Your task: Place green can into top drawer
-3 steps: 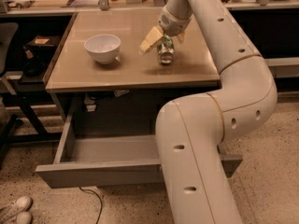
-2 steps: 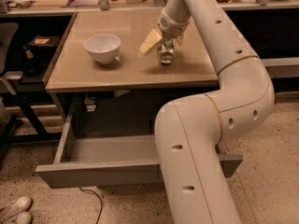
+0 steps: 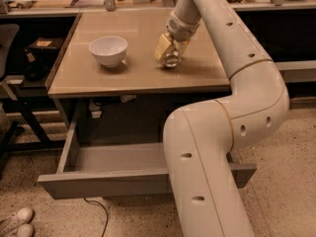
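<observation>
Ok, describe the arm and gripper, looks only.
The arm is cream-white, built of thick rounded tubes with small dark oval holes and thin tan seams at joints. Its gripper, at the green can on the table, is pale yellow and blocky.

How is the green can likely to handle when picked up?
Small and metal-ended, the can likely feels light and stiff. Its smooth round side could slip from the gripper, which is at it over the table. Laid down, it would probably roll.
</observation>
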### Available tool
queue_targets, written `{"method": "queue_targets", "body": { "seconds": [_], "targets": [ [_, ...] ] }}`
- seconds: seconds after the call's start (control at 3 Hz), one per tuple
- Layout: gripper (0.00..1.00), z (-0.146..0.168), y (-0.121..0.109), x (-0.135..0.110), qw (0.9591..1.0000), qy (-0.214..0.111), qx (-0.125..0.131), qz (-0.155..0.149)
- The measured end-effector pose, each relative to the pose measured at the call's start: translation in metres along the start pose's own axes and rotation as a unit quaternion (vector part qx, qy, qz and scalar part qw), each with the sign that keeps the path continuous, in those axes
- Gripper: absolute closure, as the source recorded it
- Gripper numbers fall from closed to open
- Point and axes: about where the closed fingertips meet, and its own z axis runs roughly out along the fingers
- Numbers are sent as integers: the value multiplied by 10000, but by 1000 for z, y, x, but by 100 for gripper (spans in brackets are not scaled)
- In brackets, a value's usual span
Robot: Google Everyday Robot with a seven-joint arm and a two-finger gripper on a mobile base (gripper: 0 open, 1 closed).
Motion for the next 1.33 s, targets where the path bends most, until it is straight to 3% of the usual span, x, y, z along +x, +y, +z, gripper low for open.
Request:
{"method": "queue_targets", "body": {
  "seconds": [0.67, 1.0, 1.33],
  "targets": [
    [88, 0, 0, 0, 10000, 0, 0, 0],
    [100, 0, 0, 0, 10000, -2, 0, -1],
    [100, -7, -2, -10, 9995, -259, 20, -174]
  ]
}}
